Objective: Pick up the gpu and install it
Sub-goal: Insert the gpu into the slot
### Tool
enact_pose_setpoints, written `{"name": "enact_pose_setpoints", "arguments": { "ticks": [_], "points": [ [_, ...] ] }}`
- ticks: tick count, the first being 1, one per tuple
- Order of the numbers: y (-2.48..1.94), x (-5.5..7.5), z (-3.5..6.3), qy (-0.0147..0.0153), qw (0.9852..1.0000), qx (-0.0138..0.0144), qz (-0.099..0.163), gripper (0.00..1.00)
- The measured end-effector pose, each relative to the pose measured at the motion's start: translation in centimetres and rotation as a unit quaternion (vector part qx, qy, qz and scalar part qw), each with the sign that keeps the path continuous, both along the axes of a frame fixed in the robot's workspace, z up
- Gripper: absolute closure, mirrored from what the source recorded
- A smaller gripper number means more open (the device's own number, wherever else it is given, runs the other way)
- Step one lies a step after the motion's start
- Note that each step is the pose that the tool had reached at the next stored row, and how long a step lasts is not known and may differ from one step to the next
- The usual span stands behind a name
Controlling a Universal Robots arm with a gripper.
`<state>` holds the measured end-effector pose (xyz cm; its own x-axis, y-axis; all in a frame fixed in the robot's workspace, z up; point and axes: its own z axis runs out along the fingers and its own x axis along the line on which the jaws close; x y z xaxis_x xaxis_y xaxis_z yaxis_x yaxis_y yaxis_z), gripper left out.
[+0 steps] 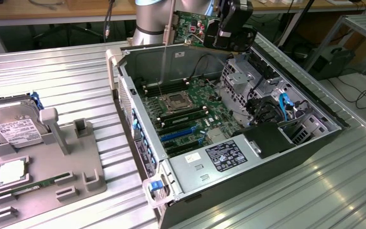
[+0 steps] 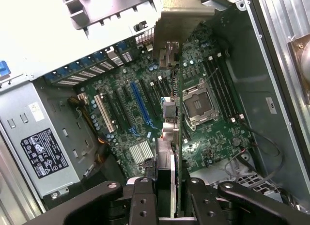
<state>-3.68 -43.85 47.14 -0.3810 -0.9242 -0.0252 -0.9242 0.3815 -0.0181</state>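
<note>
Fingers [image 2: 143, 201] of the gripper [image 2: 170, 203] press against both faces of the gpu [image 2: 176, 137], clamped on it. The card hangs edge-on over the motherboard [image 2: 145, 113] of the open computer case [image 1: 310, 129]. Its line runs between the blue slots [image 2: 140, 106] and the processor socket [image 2: 196, 104], with its silver bracket [image 2: 181, 21] toward the case's slotted back wall. In the exterior view the green board sits well above the case's rim, at the far end near the arm's grey column [image 1: 151, 21], and is not seated in any slot. A power supply [image 1: 224, 155] fills the near corner of the case. On the ribbed metal surface [image 1: 62, 71], at the exterior view's left, a grey tray [image 1: 84, 157] holds a hard drive [image 1: 15, 126] and a memory stick [image 1: 34, 187].
</note>
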Motion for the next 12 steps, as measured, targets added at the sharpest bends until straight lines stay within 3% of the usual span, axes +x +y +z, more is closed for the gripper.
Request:
{"name": "enact_pose_setpoints", "arguments": {
  "ticks": [12],
  "points": [
    [0.00,0.00,0.00,0.0000,0.9991,0.0000,0.042,0.72]
  ]
}}
